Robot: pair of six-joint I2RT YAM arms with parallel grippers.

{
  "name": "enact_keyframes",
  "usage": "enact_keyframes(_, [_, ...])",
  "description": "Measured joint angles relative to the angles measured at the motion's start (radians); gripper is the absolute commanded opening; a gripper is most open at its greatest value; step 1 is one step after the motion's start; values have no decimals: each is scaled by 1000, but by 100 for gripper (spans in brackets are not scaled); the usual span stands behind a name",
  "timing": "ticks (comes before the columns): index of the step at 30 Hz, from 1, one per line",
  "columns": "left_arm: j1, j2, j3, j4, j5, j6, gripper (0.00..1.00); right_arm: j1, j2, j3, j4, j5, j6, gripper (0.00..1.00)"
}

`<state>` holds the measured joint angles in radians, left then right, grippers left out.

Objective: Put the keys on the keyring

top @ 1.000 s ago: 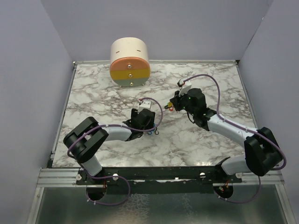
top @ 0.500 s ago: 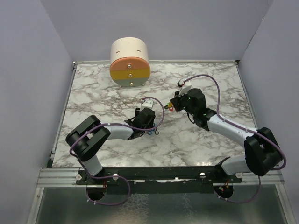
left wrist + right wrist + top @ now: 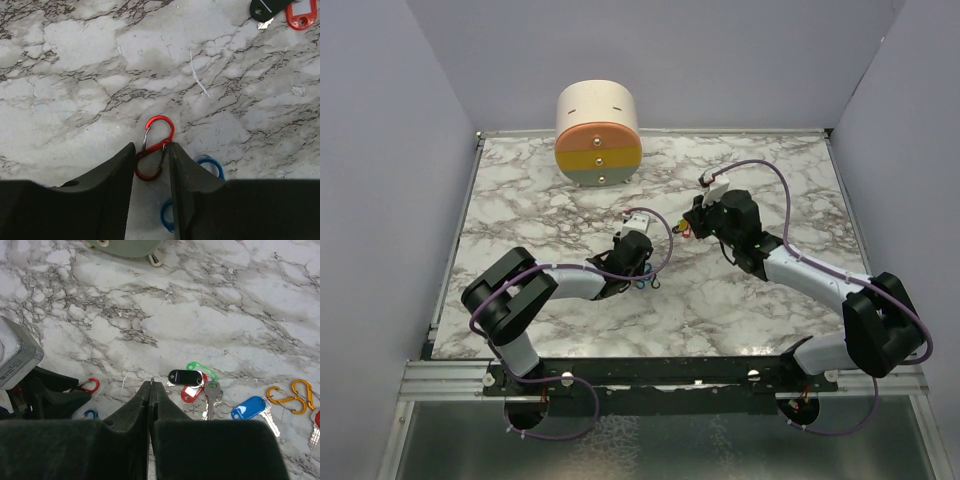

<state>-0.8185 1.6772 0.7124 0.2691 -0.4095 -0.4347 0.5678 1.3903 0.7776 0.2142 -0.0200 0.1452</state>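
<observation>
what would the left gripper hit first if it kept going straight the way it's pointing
The red S-shaped metal clip: it lies right between the fingers of the left gripper, jaws apart either side. Just under it is the white marble tabletop. Whether the fingers already touch the clip is unclear.

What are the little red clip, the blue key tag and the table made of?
The red clip looks like coloured metal: thin, shiny, with a wire gate. The blue key tag looks like glossy plastic; its key blade is silvery metal. The table looks like marble, white with dark veins, but may be a print.
</observation>
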Motion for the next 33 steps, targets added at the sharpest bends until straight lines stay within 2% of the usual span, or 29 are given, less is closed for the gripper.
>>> enact_keyframes(5, [-2, 11, 0, 27, 5, 3, 4, 1, 0, 0, 0, 0, 0, 1])
enact_keyframes(6, [-2, 11, 0, 30, 6, 3, 2, 1, 0, 0, 0, 0, 0, 1])
enact_keyframes(20, [-2, -17, 0, -13, 13, 5, 0, 5, 13, 0, 6, -38, -6, 1])
enact_keyframes(33, [-2, -158, 42, -100, 13, 29, 0, 89, 96, 0, 48, -117, -91, 1])
